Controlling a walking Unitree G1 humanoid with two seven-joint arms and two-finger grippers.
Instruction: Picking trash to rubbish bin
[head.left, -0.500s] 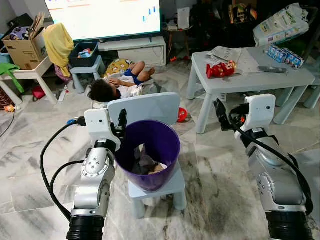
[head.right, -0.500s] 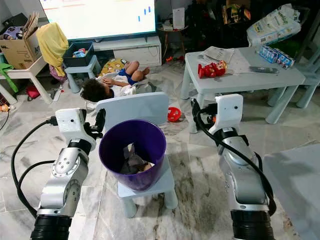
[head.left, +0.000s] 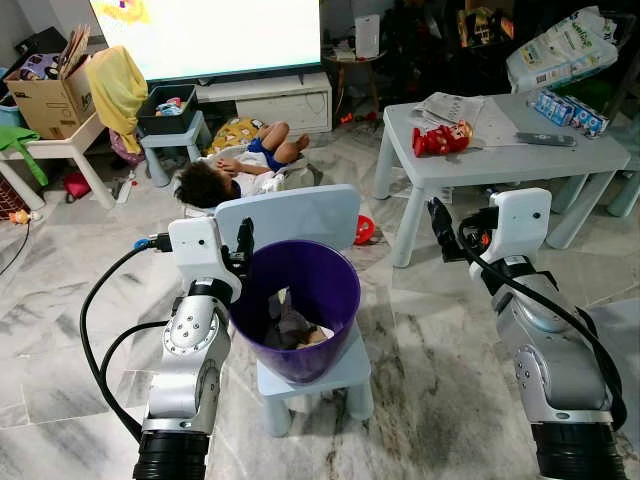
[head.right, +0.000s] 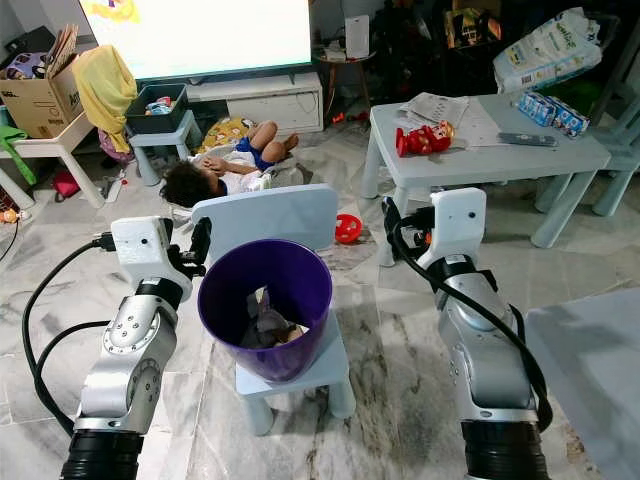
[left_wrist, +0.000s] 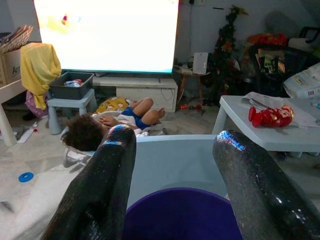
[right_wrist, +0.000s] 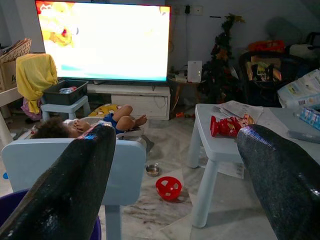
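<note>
A purple rubbish bin (head.left: 300, 300) stands on the seat of a small pale blue chair (head.left: 290, 215) right in front of me. Crumpled trash (head.left: 290, 330) lies at its bottom. My left gripper (head.left: 244, 240) is raised at the bin's left rim, open and empty; its two black fingers (left_wrist: 100, 195) frame the purple rim. My right gripper (head.left: 438, 222) is raised to the right of the chair, open and empty, pointing toward the grey table (head.left: 520, 160). A red toy figure (head.left: 440, 138) lies on that table beside papers (head.left: 450, 105).
A child (head.left: 235, 170) lies on the floor just behind the chair. A red ball (head.left: 364, 230) rests near the table leg. A TV stand (head.left: 265, 100), a stool with a bin (head.left: 170, 125) and a cardboard box (head.left: 45, 95) line the back.
The picture on the TV screen has changed. Arms, bin and chair have not moved.
</note>
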